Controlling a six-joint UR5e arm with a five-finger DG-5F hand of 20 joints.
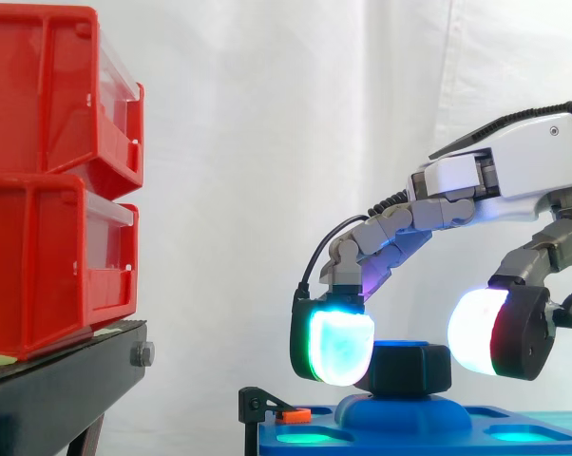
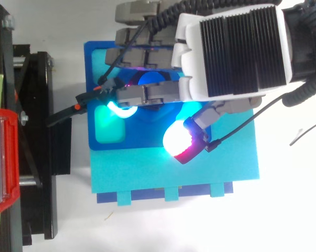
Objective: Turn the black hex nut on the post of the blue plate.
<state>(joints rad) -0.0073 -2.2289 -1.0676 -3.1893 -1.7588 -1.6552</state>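
The black hex nut (image 1: 411,369) sits on a rounded blue post base (image 1: 409,410) of the blue plate (image 2: 231,157). My hand (image 1: 514,161) arches over it from the right, its back to the right of the post in the top view (image 2: 237,47). Its fingers are loosely bent. A cyan-glowing fingertip (image 1: 335,347) rests against the nut's left side. The white and red thumb pad (image 1: 481,332) hangs to the nut's right, nearer the side camera and apart from the nut (image 2: 178,139). The nut is not pinched.
Two stacked red bins (image 1: 48,171) stand on a black stand (image 1: 67,370) at the left. A small black clamp with an orange tip (image 1: 291,415) sits at the plate's left edge. A shallow recess (image 2: 108,128) lies in the plate left of the post.
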